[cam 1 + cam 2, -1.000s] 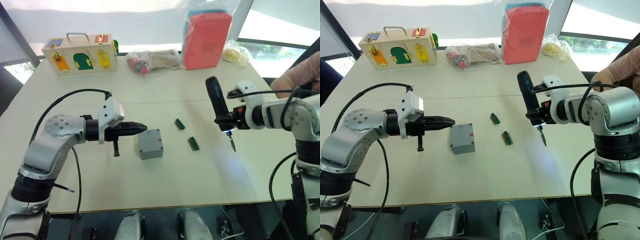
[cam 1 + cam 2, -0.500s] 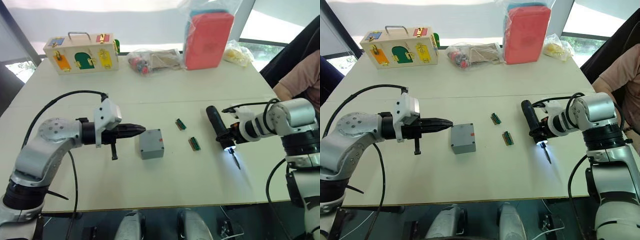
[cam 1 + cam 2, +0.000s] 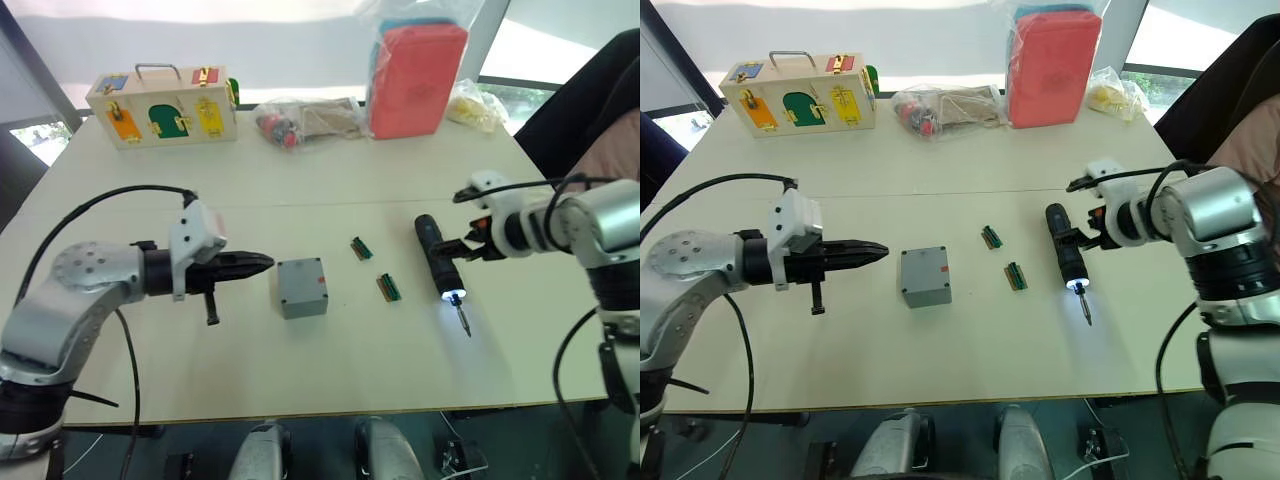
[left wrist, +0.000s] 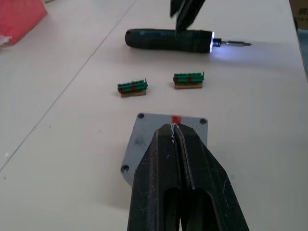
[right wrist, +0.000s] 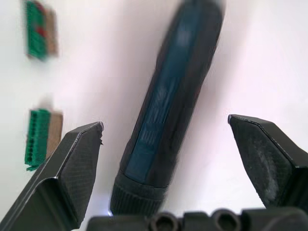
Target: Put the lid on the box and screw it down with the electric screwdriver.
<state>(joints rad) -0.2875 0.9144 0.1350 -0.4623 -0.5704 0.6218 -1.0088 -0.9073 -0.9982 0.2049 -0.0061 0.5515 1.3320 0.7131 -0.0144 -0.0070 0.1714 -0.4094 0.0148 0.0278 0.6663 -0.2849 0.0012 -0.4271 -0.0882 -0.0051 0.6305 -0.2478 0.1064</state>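
Box [image 3: 302, 288] sits mid-table, lid [image 4: 166, 126] already on top, closed, contents hidden; grey, rounded corners, corner screw holes, small red mark at one edge. Left gripper [image 3: 262, 264] at box's 9 o'clock, just beside it, not touching, fingers pressed together, holding nothing. Two small green terminal blocks [image 3: 360, 248] [image 3: 388, 288] at box's 3 o'clock, between box and electric screwdriver [image 3: 440, 270]. Screwdriver lies flat on table [image 3: 330, 190], black, pen-shaped, tip light lit, thin metal bit pointing to 6 o'clock. Right gripper [image 5: 166, 132] spread wide, fingers either side of screwdriver body, not gripping. Far edge, 11 o'clock: wooden box with coloured doors [image 3: 162, 105], shut. 12 o'clock: clear bag with small items [image 3: 305, 120]. 1 o'clock: red pack in plastic bag [image 3: 415, 75], another small bag [image 3: 470, 105] beside it.
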